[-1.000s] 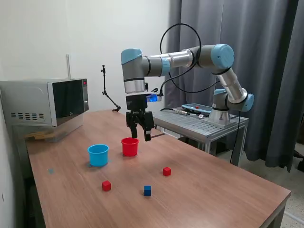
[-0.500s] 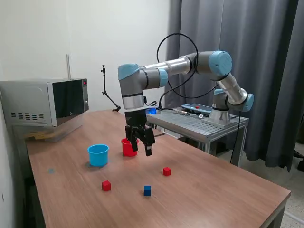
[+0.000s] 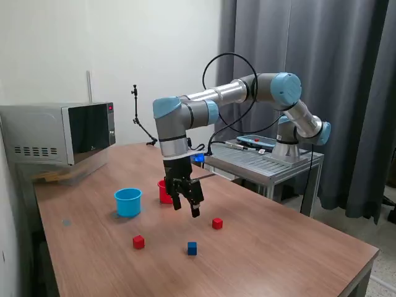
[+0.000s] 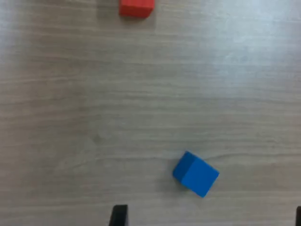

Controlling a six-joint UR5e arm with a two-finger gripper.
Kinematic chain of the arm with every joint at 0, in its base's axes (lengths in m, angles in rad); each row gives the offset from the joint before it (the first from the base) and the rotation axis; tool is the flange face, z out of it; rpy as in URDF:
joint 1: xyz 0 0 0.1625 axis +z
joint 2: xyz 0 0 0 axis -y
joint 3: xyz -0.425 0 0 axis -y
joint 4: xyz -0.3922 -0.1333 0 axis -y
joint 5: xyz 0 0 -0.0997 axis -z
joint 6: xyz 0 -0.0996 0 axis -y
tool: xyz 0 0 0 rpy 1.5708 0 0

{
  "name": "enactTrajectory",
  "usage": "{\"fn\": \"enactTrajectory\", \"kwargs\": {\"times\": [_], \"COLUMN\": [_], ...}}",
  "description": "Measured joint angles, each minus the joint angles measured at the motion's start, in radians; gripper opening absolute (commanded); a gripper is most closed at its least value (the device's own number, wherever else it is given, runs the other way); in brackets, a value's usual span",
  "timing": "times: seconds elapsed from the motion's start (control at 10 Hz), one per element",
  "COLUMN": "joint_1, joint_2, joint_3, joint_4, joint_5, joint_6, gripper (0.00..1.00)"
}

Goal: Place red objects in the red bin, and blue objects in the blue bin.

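Note:
In the exterior view, my gripper [image 3: 186, 209] hangs open and empty above the table, in front of the red bin [image 3: 163, 192], which it partly hides. The light blue bin [image 3: 128, 202] stands on the exterior view's left of the red one. Nearer the front edge lie a red cube [image 3: 138, 242], a dark blue cube [image 3: 192, 248] and a second red cube [image 3: 217, 223]. The wrist view looks straight down on the blue cube [image 4: 195, 173], which lies between my gripper's [image 4: 209, 220] fingertips [image 4: 119, 215] but well below them. A red cube [image 4: 136, 7] shows at that picture's edge.
A microwave [image 3: 59, 133] stands at the table's back corner on the exterior view's left. A small black stand [image 3: 141, 124] rises at the back edge. A metal side table [image 3: 266, 162] carries the arm's base on the exterior view's right.
My gripper has come down almost straight, in front of the red bin. It has stayed open. Cups and cubes have not moved.

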Motion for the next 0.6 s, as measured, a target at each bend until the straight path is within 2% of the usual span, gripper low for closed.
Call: {"fn": "enactTrajectory", "kwargs": {"times": [0.2, 0.4, 0.6], "joint_1": [0.026, 0.045, 0.051], "joint_2": [0.014, 0.018, 0.019], "joint_3": [0.005, 0.011, 0.012], "joint_4": [-0.001, -0.002, -0.002], "joint_5": [-0.006, -0.033, -0.041], "joint_6": [-0.010, -0.002, 0.107], "gripper": [1.00, 1.00, 1.00]}}
